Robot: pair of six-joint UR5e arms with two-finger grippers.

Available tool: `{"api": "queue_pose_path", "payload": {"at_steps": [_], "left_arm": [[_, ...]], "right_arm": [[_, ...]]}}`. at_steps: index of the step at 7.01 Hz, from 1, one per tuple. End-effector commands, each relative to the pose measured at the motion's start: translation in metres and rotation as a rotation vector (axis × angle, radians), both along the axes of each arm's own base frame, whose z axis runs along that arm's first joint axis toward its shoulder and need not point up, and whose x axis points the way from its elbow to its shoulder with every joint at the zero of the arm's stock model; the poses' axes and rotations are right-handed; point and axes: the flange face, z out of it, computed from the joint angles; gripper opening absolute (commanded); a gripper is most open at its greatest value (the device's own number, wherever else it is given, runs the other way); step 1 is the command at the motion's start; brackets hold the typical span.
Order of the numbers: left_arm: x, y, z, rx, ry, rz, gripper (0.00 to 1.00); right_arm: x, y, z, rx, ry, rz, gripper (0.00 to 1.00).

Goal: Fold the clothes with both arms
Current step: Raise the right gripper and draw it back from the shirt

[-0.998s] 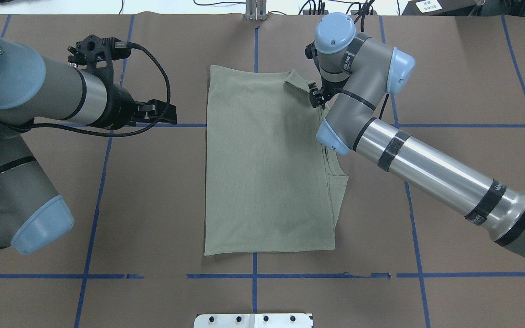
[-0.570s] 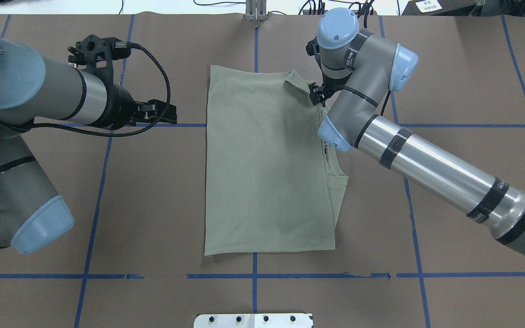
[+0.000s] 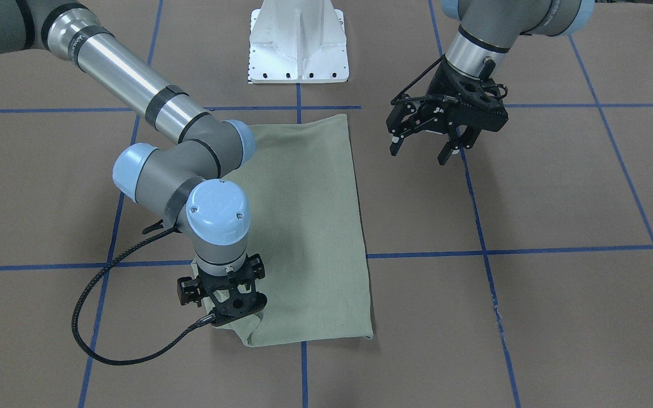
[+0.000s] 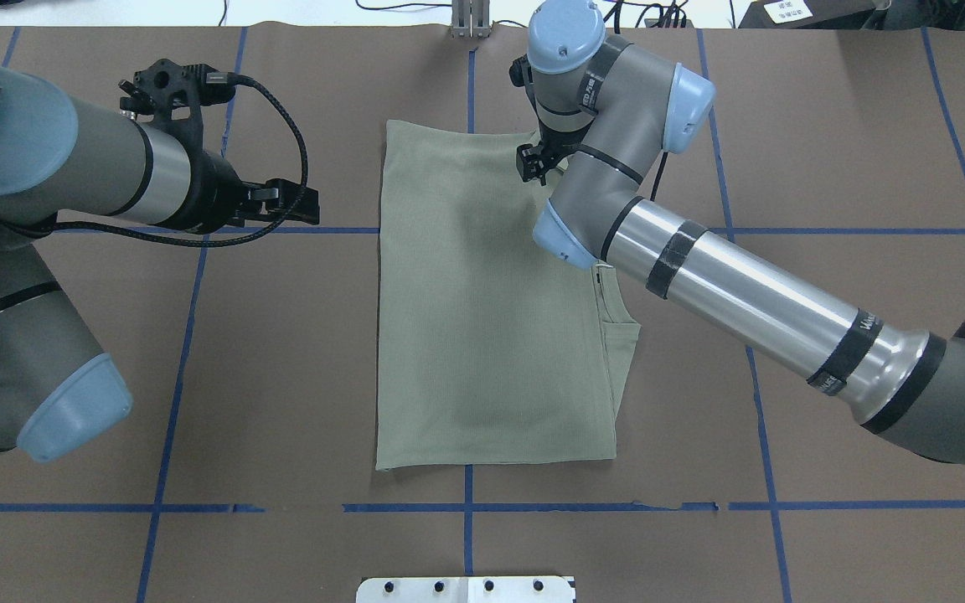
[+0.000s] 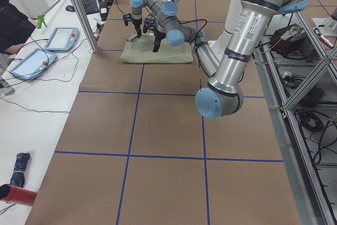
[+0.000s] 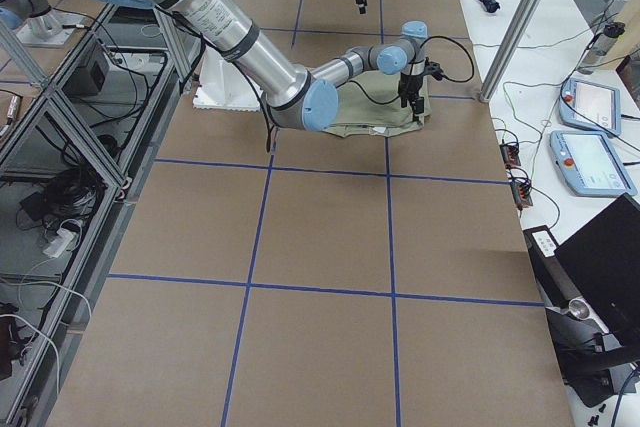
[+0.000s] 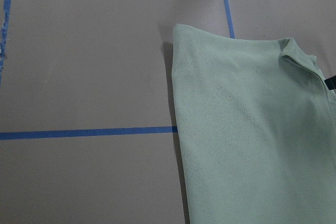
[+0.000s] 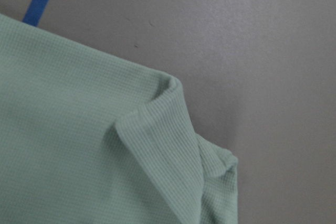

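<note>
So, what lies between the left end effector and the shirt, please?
Overhead view: between left end effector and shirt, only bare table cover with a blue tape line.

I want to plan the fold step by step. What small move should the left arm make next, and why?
Probably bring the left gripper across to the shirt's far corner on its own side. Its jaws hang open beside the shirt, off the cloth, while the right gripper is down at the opposite far corner.
</note>
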Motion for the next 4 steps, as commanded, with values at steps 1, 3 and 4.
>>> {"api": "queue_pose_path", "payload": {"at_steps": [1,3,4], "left_arm": [[-0.003,-0.002,0.000,-0.001,0.001,-0.003,1.00],[-0.004,-0.002,0.001,-0.003,0.002,-0.004,1.00],[-0.003,-0.002,0.000,-0.002,0.003,-0.002,1.00]], "right_arm": [[-0.019,-0.018,0.011,0.027,0.006,0.016,1.00],[-0.014,-0.027,0.023,0.045,0.039,0.044,1.00],[0.008,-0.045,0.026,0.045,0.045,0.073,1.00]]}}
